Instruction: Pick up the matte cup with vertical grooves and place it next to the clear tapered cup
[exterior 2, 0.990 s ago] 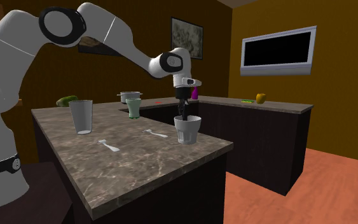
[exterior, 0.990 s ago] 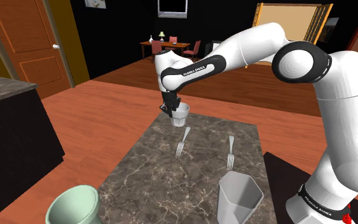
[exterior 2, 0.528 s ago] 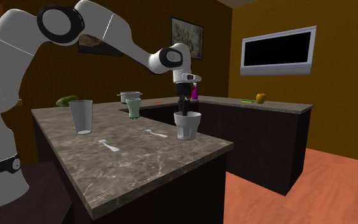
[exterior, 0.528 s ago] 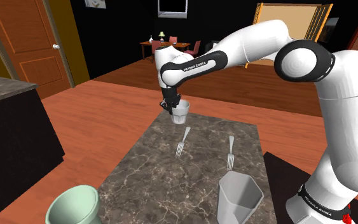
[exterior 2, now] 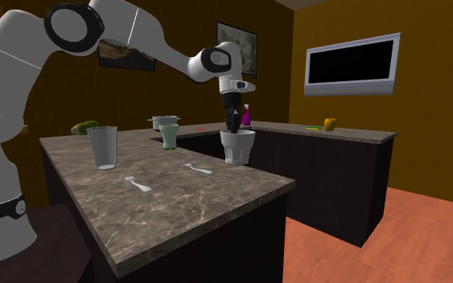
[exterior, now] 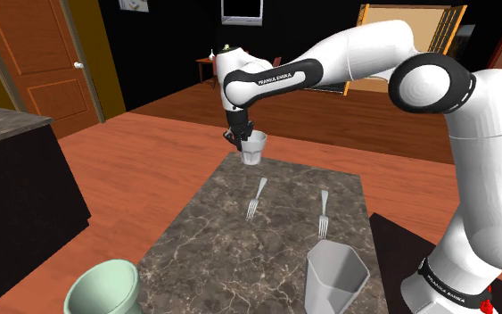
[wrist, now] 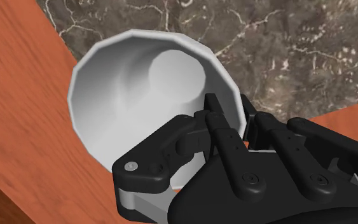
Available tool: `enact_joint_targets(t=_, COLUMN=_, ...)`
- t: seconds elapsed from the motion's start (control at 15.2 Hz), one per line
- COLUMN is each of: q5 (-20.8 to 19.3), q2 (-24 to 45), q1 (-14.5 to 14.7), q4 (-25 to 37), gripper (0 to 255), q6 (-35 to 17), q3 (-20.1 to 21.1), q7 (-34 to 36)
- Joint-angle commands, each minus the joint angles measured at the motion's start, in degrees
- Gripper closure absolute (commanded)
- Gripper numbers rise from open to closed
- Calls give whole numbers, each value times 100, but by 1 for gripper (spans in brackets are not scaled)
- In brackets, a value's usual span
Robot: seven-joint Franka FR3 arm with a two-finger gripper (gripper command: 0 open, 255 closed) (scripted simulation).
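The jaws have lifted the white cup (exterior: pixel 254 151) off the counter (exterior: pixel 275 245).

Shoulder and side views, shared countertop (exterior: pixel 240 241)

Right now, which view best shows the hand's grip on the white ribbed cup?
Wrist view: the hand clasps the white ribbed cup by its rim. Shoulder and second exterior views show its outer wall.
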State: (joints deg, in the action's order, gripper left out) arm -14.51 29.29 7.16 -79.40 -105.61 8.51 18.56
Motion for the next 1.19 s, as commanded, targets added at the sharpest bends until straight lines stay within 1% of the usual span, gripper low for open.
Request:
enact_joint_targets(t=0.0, q5=12, q2=-35, q1=-1, q4=96, gripper=255, q6=126, q3=3, q7=-31)
enact_joint_targets(t=0.59, q5=46, q2=-72, q1=36, q4=728, gripper=255, q6=784, q3=13, q7=-151)
enact_joint_targets(t=1.12, q5=50, q2=21, q1=93, q4=1490, gripper=255, q6=1442, q3=11, q7=-264)
